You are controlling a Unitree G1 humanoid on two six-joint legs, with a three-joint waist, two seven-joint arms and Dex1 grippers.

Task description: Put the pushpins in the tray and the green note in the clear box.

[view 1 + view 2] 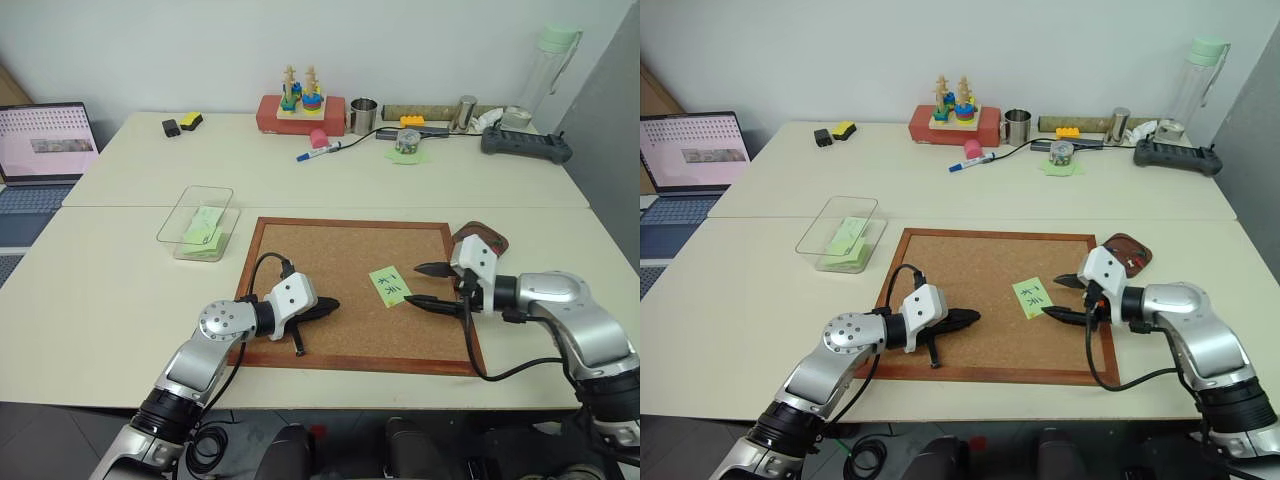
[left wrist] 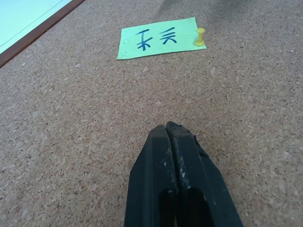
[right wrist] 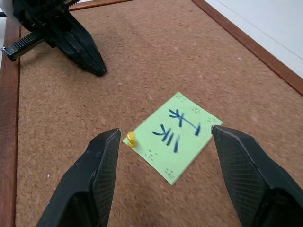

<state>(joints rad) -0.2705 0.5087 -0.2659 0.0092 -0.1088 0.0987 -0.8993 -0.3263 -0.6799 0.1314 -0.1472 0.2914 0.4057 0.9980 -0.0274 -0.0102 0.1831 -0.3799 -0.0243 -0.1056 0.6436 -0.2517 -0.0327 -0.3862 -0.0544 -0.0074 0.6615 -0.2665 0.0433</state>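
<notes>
Green note — on the cork board, yellow pushpin at its edge. Right fingers wide, straddling it. Left fingers pressed together, at the note's 9 o'clock.

The note lies on the cork board, just ahead of the right gripper, with a pin at its edge nearest the gripper. The tray sits just behind that gripper, off the board. The left gripper rests on the board, with the box beyond it to the left.
</notes>
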